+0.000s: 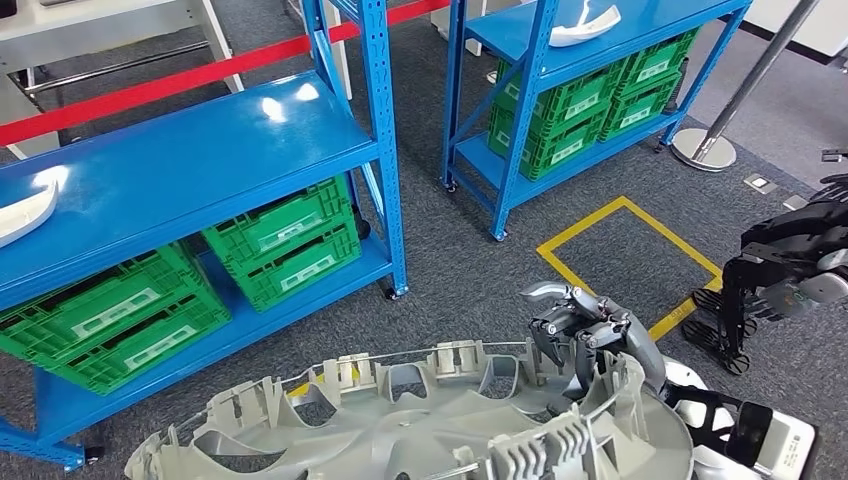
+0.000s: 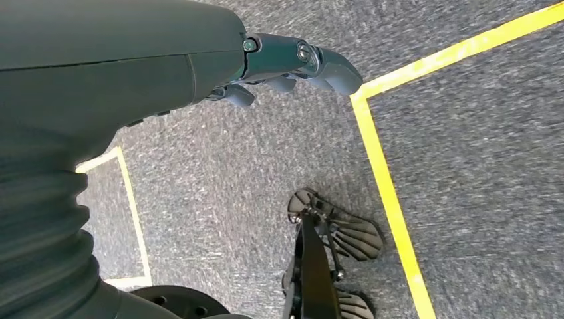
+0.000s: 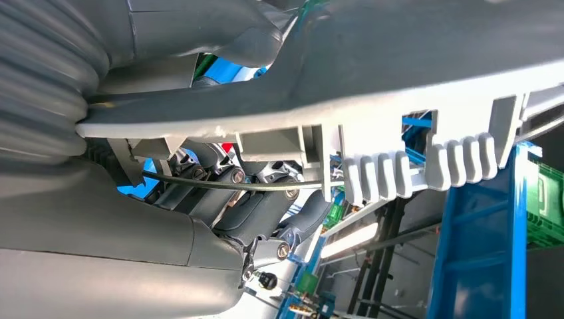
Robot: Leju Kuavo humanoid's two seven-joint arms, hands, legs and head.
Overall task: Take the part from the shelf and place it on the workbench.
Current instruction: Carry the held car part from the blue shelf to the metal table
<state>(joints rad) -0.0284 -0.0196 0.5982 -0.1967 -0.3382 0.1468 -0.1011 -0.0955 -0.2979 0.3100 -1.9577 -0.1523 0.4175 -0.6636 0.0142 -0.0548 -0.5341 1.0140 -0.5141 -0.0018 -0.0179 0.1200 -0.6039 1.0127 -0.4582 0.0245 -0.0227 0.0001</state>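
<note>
While the right hand (image 1: 585, 330) curls its fingers over the rim of the large grey part (image 1: 400, 420), that part lies flat and low at the bottom of the head view, held up off the grey carpet (image 1: 470, 270) and well apart from the shelves. From the right wrist, the same part (image 3: 412, 86) runs across the frame with its ribbed clips showing, the thumb on one face and the darker fingers (image 3: 266, 199) tucked under the other, so the hand is plainly holding it. The left hand (image 2: 292, 63) hangs over the carpet near a yellow floor line (image 2: 386, 186), its fingers bent inward with nothing in them (only their tips are visible past the grey cover). Two blue shelves (image 1: 200, 150) stand ahead, with green crates (image 1: 280, 240) on their lower levels and a white part (image 1: 25, 210) lying at the left edge of the nearer shelf's top level.
</note>
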